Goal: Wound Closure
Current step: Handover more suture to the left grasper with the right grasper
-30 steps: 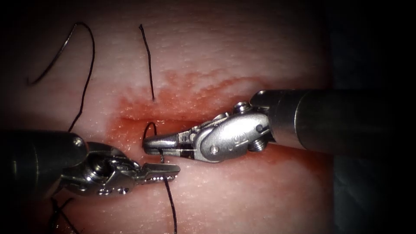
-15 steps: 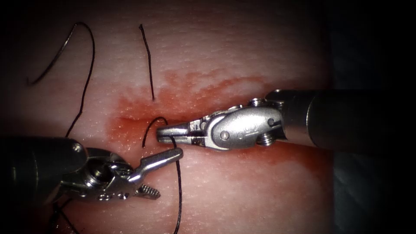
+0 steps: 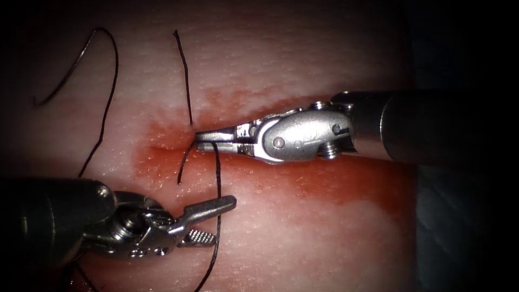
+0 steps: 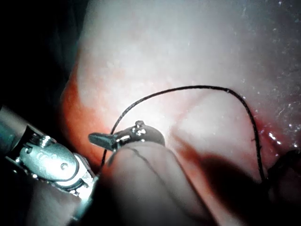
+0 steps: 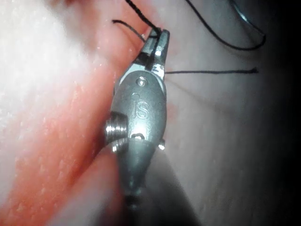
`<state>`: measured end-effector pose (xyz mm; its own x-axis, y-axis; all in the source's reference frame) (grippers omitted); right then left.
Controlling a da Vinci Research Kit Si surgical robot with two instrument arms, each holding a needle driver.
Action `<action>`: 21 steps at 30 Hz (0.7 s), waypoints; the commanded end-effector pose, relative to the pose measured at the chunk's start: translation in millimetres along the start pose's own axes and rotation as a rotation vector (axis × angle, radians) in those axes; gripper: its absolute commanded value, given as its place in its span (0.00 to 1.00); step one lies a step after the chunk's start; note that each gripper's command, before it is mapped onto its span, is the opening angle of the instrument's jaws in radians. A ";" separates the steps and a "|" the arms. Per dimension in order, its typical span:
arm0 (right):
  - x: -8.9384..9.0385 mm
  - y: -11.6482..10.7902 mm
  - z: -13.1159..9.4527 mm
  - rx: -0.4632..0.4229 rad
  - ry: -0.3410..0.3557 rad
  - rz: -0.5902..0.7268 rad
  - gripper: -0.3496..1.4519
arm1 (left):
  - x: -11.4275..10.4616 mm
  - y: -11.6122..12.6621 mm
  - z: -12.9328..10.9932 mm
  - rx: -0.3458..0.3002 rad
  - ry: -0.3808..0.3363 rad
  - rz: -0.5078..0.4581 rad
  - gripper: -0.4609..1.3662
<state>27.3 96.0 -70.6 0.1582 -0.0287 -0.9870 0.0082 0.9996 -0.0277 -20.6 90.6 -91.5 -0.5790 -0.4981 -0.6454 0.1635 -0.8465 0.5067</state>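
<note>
The right tool [image 3: 201, 138] is reaching in level with its 2 jaws closed, while the left tool [image 3: 219, 217] is lying lower, jaws parted.

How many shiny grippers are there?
2. The left gripper is open beside the thread, holding nothing. The right gripper is shut on the thread at the cut.

The right tool [image 3: 201, 140] reaches in from the right over the tissue [image 3: 303, 238], its closed jaws pinching the thread [image 3: 218, 178] at the cut [image 3: 162, 147]. From there the thread runs down in front, passing between the parted jaws of the left tool [image 3: 216, 221], which lies lower left. A cut end of thread [image 3: 185, 75] lies behind; the needle [image 3: 65, 75] rests on the tissue far left.
</note>
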 end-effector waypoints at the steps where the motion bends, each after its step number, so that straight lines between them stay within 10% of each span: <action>1: -0.1 0.1 0.0 -0.004 -0.003 -0.001 0.00 | 0.0 0.0 -0.1 0.000 0.000 -0.001 0.60; 21: -2.9 3.6 -1.0 -0.029 -0.030 0.002 0.00 | 0.2 0.9 0.1 0.005 -0.003 0.003 0.40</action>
<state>25.9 99.7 -68.0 0.1892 -0.0267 -0.9816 -0.0180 0.9994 -0.0307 -20.6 89.7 -91.1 -0.5810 -0.5000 -0.6423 0.1584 -0.8435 0.5133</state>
